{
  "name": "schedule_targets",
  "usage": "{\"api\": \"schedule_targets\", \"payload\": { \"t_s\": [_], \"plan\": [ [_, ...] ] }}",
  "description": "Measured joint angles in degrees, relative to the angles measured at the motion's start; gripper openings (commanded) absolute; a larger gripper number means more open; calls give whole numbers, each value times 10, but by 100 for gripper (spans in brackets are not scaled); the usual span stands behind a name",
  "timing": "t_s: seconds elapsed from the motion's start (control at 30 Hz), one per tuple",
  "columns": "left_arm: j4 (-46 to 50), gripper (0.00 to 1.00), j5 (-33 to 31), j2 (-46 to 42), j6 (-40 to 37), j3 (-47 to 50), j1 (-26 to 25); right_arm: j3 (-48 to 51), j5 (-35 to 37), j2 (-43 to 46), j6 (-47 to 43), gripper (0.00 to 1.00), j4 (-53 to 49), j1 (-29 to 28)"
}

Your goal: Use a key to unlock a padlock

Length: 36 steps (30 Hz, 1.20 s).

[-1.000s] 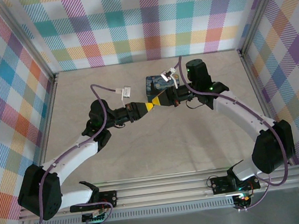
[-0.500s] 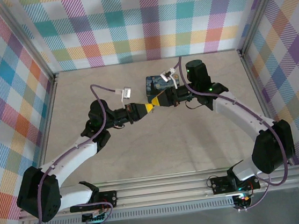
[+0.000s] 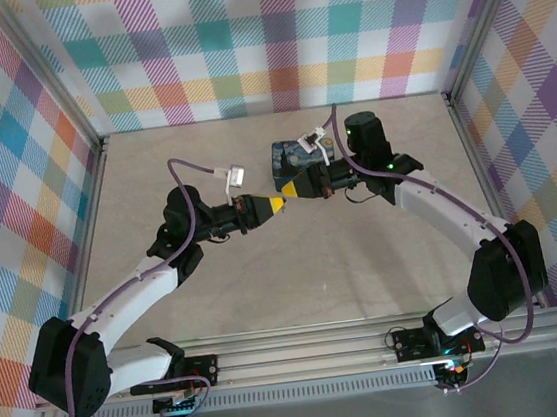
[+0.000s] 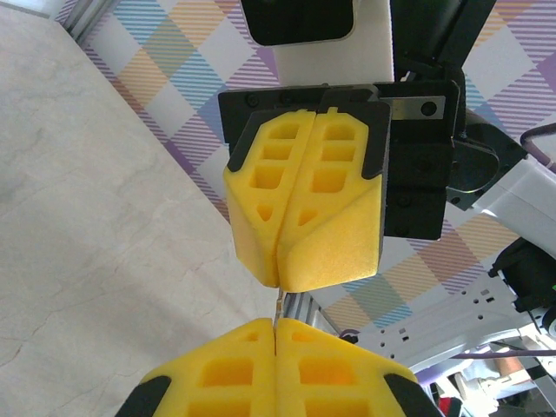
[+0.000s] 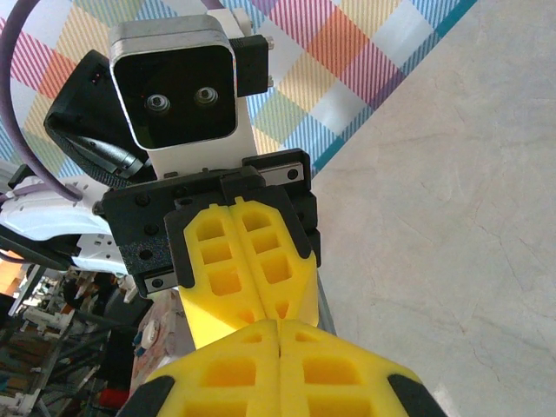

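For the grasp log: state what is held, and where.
The left gripper and right gripper are shut, yellow tips facing. A thin grey sliver, perhaps the key, bridges them; who grips it, and where, cannot be told.

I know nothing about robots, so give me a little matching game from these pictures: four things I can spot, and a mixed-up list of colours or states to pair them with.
Things:
1. left gripper
2. tin
3. cable looping over the left arm
4. table

Descriptions:
A. purple
B. pale beige, with a stone-like pattern
C. shut, yellow fingers, its tip facing the tip of the right gripper
D. dark blue, lying just behind where the two grippers meet

Pairs: 1-C, 2-D, 3-A, 4-B
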State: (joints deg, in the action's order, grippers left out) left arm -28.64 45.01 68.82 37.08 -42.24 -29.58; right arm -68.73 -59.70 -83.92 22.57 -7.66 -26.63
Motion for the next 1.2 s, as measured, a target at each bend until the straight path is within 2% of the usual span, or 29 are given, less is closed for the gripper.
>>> {"api": "schedule_targets", "payload": {
  "t_s": [0.1,0.17,0.3,0.6,1.2],
  "plan": [
    [-6,31,0,1,17,0,0,10,1,0,13,0,23,0],
    [-20,35,2,3,30,0,0,16,2,0,21,0,33,0],
    [-42,30,4,11,46,0,0,23,5,0,28,0,46,0],
    [-45,35,4,16,54,0,0,27,12,0,36,0,56,0],
    [-32,18,4,27,50,1,0,28,22,1,37,0,64,0]
  ]
}}
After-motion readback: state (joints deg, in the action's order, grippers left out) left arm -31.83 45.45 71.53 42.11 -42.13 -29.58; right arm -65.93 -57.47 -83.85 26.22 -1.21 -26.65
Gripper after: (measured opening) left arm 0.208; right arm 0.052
